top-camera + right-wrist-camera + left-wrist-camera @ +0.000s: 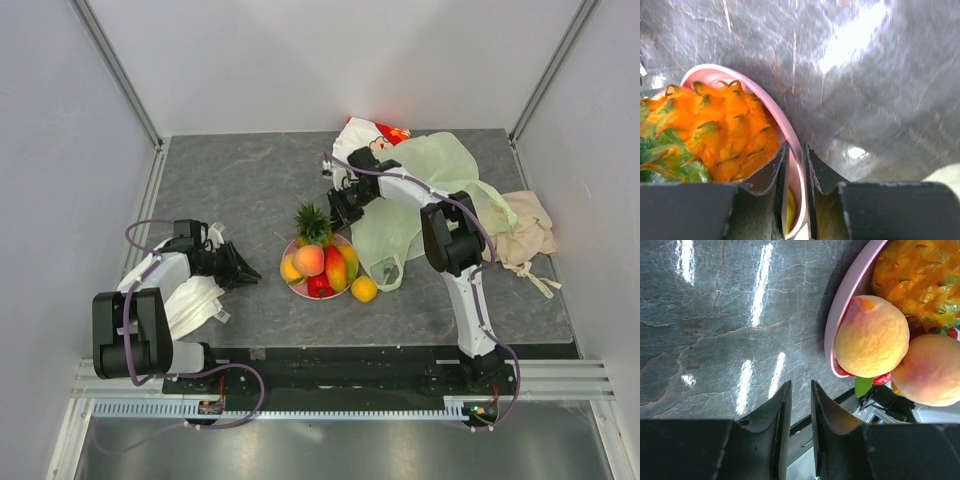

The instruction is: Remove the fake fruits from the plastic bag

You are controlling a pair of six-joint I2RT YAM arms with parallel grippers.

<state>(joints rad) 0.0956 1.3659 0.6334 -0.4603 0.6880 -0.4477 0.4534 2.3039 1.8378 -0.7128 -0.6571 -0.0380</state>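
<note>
The pale-green plastic bag lies crumpled at the back right, under my right arm. Fake fruits fill a pink plate: a pineapple, a peach, an orange, a mango and a red piece. Another orange rests on the table beside the plate. My right gripper is shut on the plate's far rim, next to the pineapple. My left gripper stands narrowly open and empty, left of the plate and the peach.
A white-and-red printed pouch lies behind the bag. A beige cloth sits at the right edge. A white cloth lies under my left arm. White walls with metal posts close in the table.
</note>
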